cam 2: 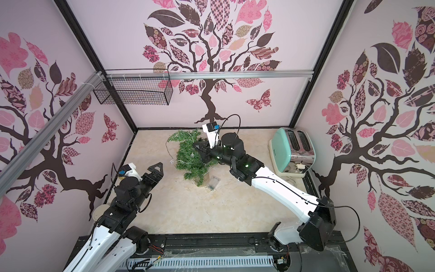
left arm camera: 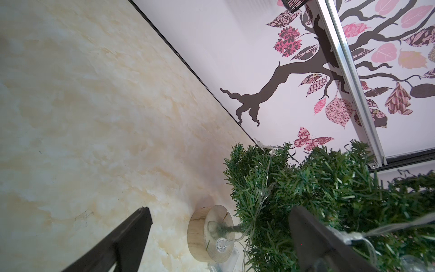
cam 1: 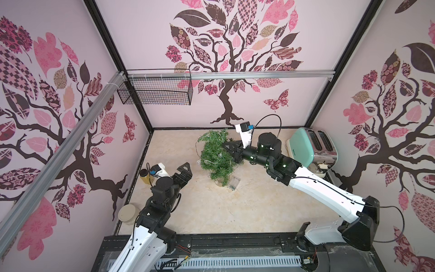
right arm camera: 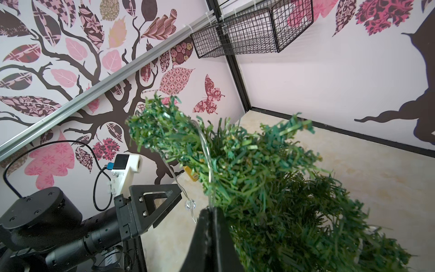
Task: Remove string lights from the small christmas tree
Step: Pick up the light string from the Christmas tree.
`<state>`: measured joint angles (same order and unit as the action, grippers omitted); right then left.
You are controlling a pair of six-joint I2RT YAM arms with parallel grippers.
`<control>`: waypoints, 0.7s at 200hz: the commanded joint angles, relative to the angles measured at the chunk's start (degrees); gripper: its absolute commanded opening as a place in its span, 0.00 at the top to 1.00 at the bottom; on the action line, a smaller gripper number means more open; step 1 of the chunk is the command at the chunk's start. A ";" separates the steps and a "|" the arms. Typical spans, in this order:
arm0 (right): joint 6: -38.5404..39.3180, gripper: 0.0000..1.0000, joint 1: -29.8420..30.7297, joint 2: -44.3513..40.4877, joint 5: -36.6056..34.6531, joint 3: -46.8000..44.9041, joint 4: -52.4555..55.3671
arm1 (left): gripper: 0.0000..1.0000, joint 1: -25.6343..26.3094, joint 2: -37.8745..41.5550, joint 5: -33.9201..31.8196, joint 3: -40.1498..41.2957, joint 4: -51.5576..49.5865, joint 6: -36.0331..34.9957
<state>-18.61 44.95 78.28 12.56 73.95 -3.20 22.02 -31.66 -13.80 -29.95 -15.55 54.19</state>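
Pink booth walls are papered with printed brown trees, and the tabletop (cam 1: pixel 235 212) is beige and marbled. The small christmas tree (cam 1: pixel 215 154) stands toward the far middle of the table. A mint toaster (cam 1: pixel 306 146) sits well apart to its right.

Both top views show the string lights (cam 1: pixel 211 161) looped through the branches. A globe bulb (cam 1: pixel 199 162) hangs off the tree's left side. The clear battery box (cam 1: pixel 234 182) lies on the table just beside the foot of the tree; the right wrist view does not take it in.

From above, the right gripper (cam 1: pixel 225 144) is in front of the upper foliage with its tips in view. The right wrist view settles it. The fingers (right arm camera: pixel 204 226) are pressed together with the thin wire running down into the seam between them, so they pinch the string lights.

The left gripper (cam 1: pixel 188 172) hovers near the tree's left side, jaws spread wide, holding nothing.

The left wrist view shows the round wooden base (left arm camera: pixel 200 226) flat on the table, with a clear bulb (left arm camera: pixel 221 243) against it.
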 commanded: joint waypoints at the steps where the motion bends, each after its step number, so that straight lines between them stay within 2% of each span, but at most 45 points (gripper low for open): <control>1: 1.98 1.00 0.42 -0.42 -2.42 5.26 3.14 | 0.03 -0.05 0.53 0.53 -1.10 0.13 -0.02; 47: 4.83 1.00 0.41 1.32 -1.90 11.97 7.85 | 0.03 -0.10 0.96 1.47 -2.68 -0.57 0.14; 113: 9.42 1.00 0.41 8.40 6.47 26.29 16.92 | 0.03 -0.05 2.11 2.54 -4.66 -2.03 -0.84; 140: 9.42 1.00 0.50 9.17 7.85 28.96 17.58 | 0.02 -0.05 2.74 2.64 -5.40 -2.11 -1.74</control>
<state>-10.50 44.99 87.57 17.50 99.50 12.01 22.02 -29.61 -11.68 -33.43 -16.95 54.06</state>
